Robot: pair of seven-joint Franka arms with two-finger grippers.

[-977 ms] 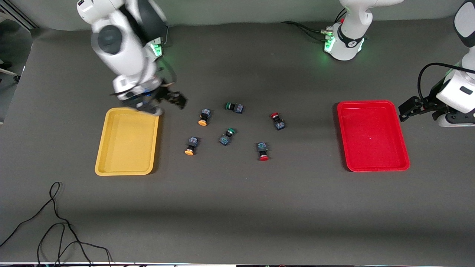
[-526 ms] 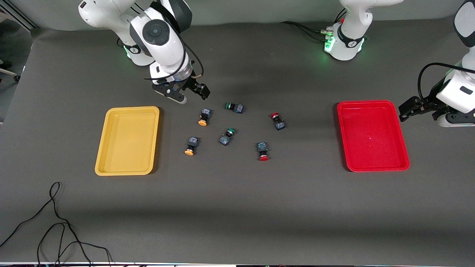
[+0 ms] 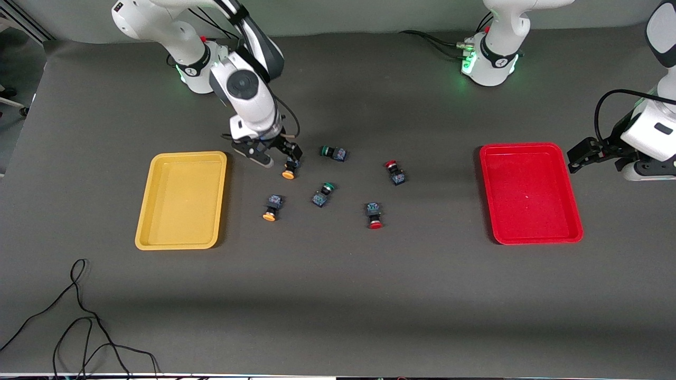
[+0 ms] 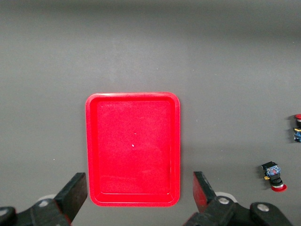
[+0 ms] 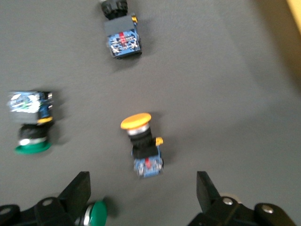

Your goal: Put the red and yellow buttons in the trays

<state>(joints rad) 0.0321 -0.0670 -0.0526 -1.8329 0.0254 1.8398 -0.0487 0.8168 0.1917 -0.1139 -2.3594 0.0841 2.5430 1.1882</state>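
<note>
Two yellow buttons lie on the dark table, one [image 3: 288,171] under my right gripper [image 3: 277,157], the other [image 3: 270,209] nearer the front camera. In the right wrist view the first yellow button [image 5: 142,143] lies just ahead of my open right gripper [image 5: 142,182], not between the fingers. Two red buttons [image 3: 393,172] [image 3: 374,216] lie toward the red tray [image 3: 529,192]. The yellow tray [image 3: 182,200] holds nothing. My left gripper [image 3: 578,157] waits open beside the red tray [image 4: 133,148], and the left gripper [image 4: 138,186] has nothing between its fingers.
Two green-capped buttons [image 3: 332,153] [image 3: 323,193] lie among the others; one green cap [image 5: 96,214] sits close to a right finger. A black cable [image 3: 79,316] trails near the front edge at the right arm's end.
My right arm swung from over the yellow tray's corner toward the middle and came down over a yellow button. The left arm stayed still.
</note>
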